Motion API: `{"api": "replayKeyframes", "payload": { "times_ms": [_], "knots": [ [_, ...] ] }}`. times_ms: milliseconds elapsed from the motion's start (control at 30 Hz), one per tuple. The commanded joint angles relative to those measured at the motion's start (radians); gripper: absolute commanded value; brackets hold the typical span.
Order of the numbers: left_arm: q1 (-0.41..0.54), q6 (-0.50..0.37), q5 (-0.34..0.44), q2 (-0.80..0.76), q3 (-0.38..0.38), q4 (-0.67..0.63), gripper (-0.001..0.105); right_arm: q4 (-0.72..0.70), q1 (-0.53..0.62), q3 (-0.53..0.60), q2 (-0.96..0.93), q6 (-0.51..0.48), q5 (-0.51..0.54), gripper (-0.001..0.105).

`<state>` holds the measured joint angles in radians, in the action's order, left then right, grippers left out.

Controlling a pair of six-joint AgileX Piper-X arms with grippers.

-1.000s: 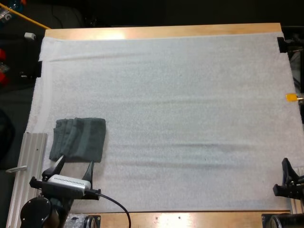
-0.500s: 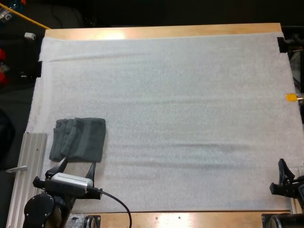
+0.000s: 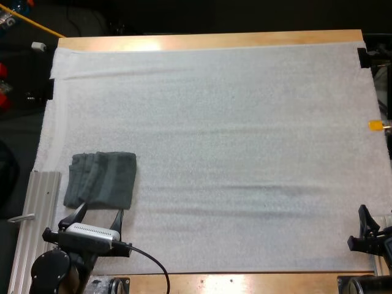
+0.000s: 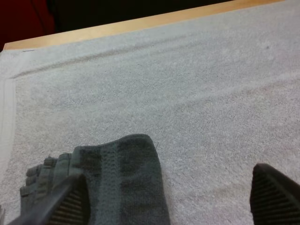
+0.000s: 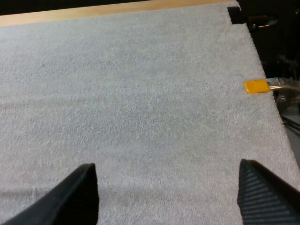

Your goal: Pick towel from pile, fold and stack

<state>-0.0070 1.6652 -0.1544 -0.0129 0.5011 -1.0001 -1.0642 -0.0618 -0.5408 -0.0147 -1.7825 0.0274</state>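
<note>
Folded towel (image 3: 101, 179) flat, long axis left-right, layered edges leftward; left tool (image 3: 98, 215) spread, right tool (image 5: 167, 185) spread.

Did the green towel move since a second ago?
No. The folded towel still lies at the same spot near the left edge of the mat.

Left gripper (image 3: 99, 210) here: two black fingers (image 4: 274, 192), wedge-shaped, narrowing to blunt tips, inner pads (image 4: 65, 206) finely ribbed. Right gripper (image 5: 166, 171) looks the same, matte black with ridged faces.
</note>
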Motion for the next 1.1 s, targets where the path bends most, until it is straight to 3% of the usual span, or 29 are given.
{"api": "replayKeyframes", "payload": {
  "times_ms": [0,200,1067],
  "knots": [
    [-0.011,0.004,0.001,-0.135,0.004,0.004,0.068,0.005,0.004,-0.001,-0.038,-0.009,-0.001,0.062],
    [-0.054,0.004,0.001,-0.135,0.004,0.004,0.068,0.005,0.004,-0.001,-0.038,-0.009,-0.001,0.062],
    [-0.054,0.004,0.001,-0.135,0.004,0.004,0.068,0.005,0.004,-0.001,-0.038,-0.009,-0.001,0.062]
  ]
}}
